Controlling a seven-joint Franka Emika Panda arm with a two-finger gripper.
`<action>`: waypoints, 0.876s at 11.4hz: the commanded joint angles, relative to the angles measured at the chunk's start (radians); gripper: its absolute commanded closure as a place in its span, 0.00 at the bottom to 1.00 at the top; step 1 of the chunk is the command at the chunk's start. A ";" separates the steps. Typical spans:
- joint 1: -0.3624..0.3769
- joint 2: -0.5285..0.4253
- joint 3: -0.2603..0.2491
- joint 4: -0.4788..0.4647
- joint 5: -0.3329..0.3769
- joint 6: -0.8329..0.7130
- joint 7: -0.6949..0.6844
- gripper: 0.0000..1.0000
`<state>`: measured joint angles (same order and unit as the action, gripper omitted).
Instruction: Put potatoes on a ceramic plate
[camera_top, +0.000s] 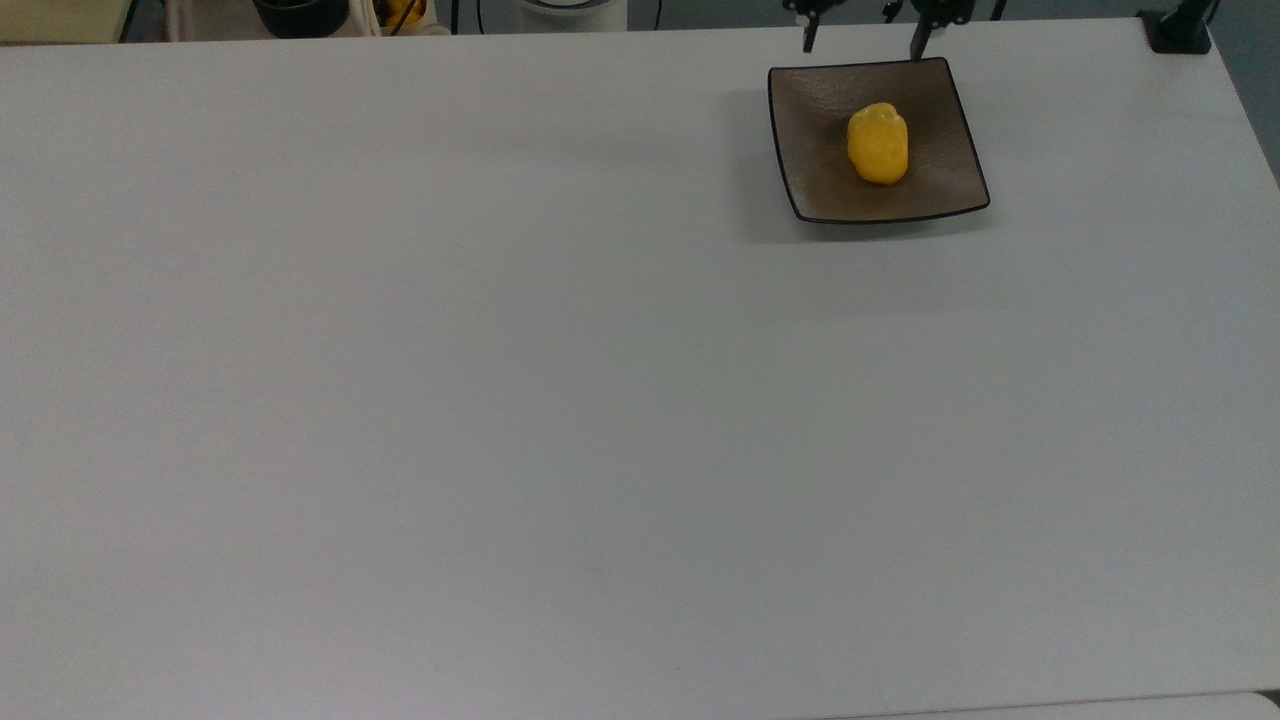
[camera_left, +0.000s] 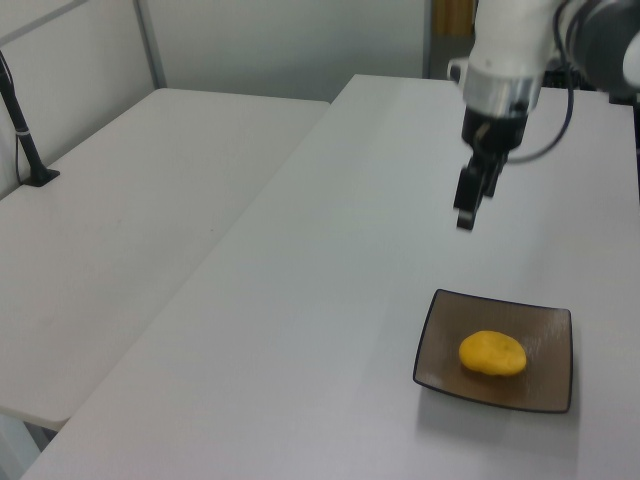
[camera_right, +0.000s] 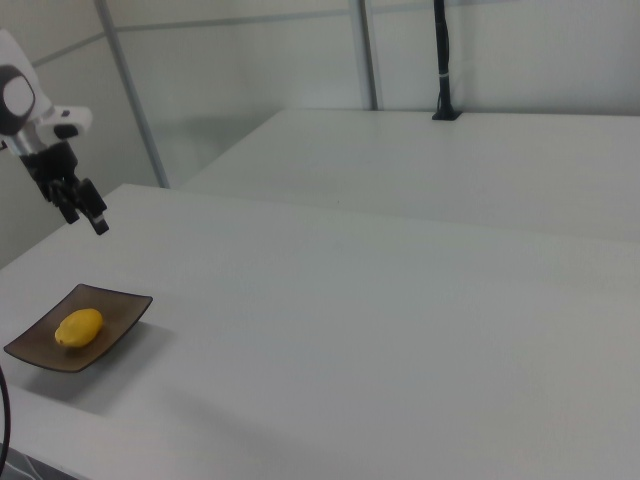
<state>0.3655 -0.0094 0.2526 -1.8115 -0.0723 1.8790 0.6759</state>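
The potatoes, a single glossy yellow lump (camera_top: 878, 145), lie free in the middle of the square brown-grey ceramic plate (camera_top: 820, 175) at the far right of the table in the top view. In the left view the lump (camera_left: 492, 353) rests on the plate (camera_left: 545, 385) near the front right. The right view shows the lump (camera_right: 79, 327) and the plate (camera_right: 122, 305) at lower left. My gripper (camera_top: 863, 38) hangs open and empty well above the plate's far edge, its fingertips spread wide; it is high over the table in the left view (camera_left: 466, 208) and the right view (camera_right: 86, 217).
A black post clamp (camera_top: 1180, 28) sits at the table's far right corner in the top view. A dark bowl (camera_top: 300, 14) and other items stand beyond the far edge. A second white table (camera_left: 120, 230) adjoins on the left view's left.
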 joint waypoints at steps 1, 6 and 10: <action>-0.040 -0.052 -0.054 0.113 -0.006 -0.228 0.017 0.00; -0.042 -0.078 -0.269 0.150 0.035 -0.290 -0.121 0.00; -0.103 -0.086 -0.314 0.120 0.088 -0.223 -0.502 0.00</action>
<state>0.2915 -0.0866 -0.0551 -1.6664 -0.0063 1.6145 0.3567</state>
